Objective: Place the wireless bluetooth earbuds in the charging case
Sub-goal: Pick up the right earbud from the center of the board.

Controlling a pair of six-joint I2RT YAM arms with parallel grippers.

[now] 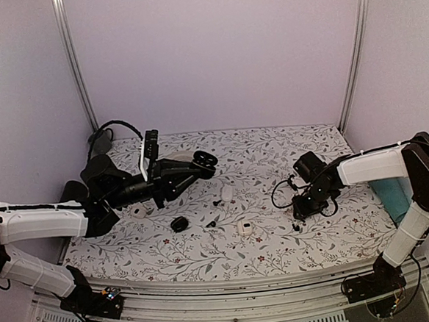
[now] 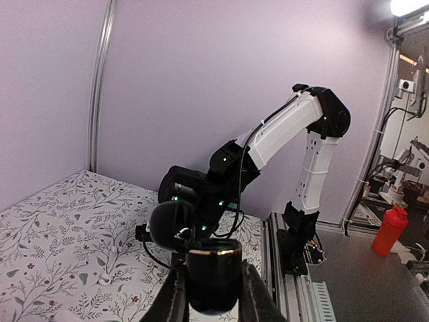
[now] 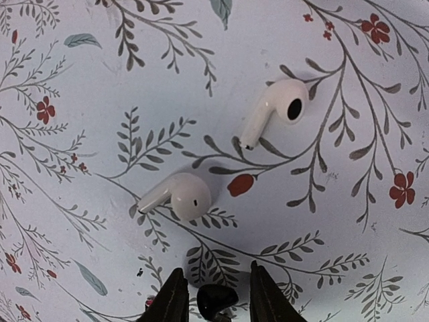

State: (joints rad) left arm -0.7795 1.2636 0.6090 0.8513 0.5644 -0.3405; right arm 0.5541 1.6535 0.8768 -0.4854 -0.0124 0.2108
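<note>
black earbud (image 3: 216, 300) | between open right fingers (image 3: 171, 300) | long axis crosswise between them

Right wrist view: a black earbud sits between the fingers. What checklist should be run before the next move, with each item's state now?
1. The left gripper is clamped on the black charging case: ok.
2. The lid of the case is open: ok.
3. The black earbud is between the fingers of the right gripper: ok.
4. Grip on it is firm: not ok; gaps show on both sides.
5. The white earbuds lie apart from the fingers: ok.
6. Earbud lined up over the case: not ok; in the top view the arms stand well apart.
</note>
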